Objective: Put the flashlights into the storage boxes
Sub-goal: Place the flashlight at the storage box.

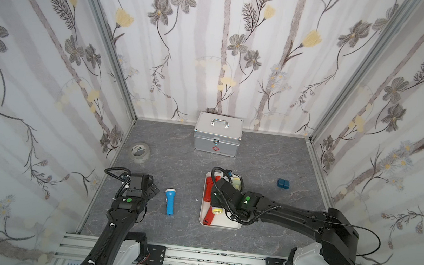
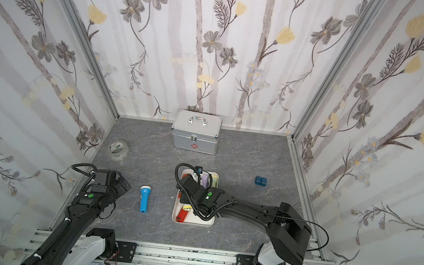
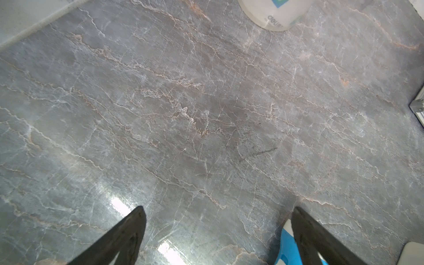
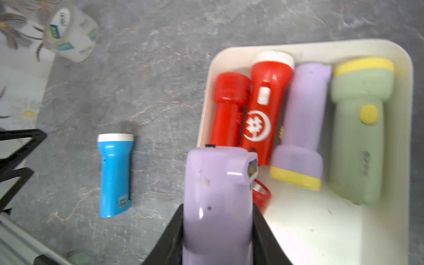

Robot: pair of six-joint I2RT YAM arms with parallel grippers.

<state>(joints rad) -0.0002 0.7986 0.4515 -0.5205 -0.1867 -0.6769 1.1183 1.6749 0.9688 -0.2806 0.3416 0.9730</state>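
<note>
My right gripper (image 4: pixel 218 206) is shut on a lilac flashlight (image 4: pixel 218 195), which hangs over the inside of the white storage box (image 4: pixel 401 96). Several flashlights lie in that tray (image 1: pixel 219 225): a plain red one (image 4: pixel 229 110), a red one with a white head (image 4: pixel 266 110), a lilac one with a yellow head (image 4: pixel 302 128) and a pale green one (image 4: pixel 358 128). The blue flashlight (image 1: pixel 169 201) lies on the table between the arms. Beside it my left gripper (image 3: pixel 218 208) stands open, nothing between its fingers.
A silver metal case (image 1: pixel 217 139) with a red cross stands at the back wall. A roll of clear tape (image 1: pixel 140 152) sits at the back left. Two small dark blue blocks (image 1: pixel 283 183) lie right of the tray. Wallpapered walls close three sides.
</note>
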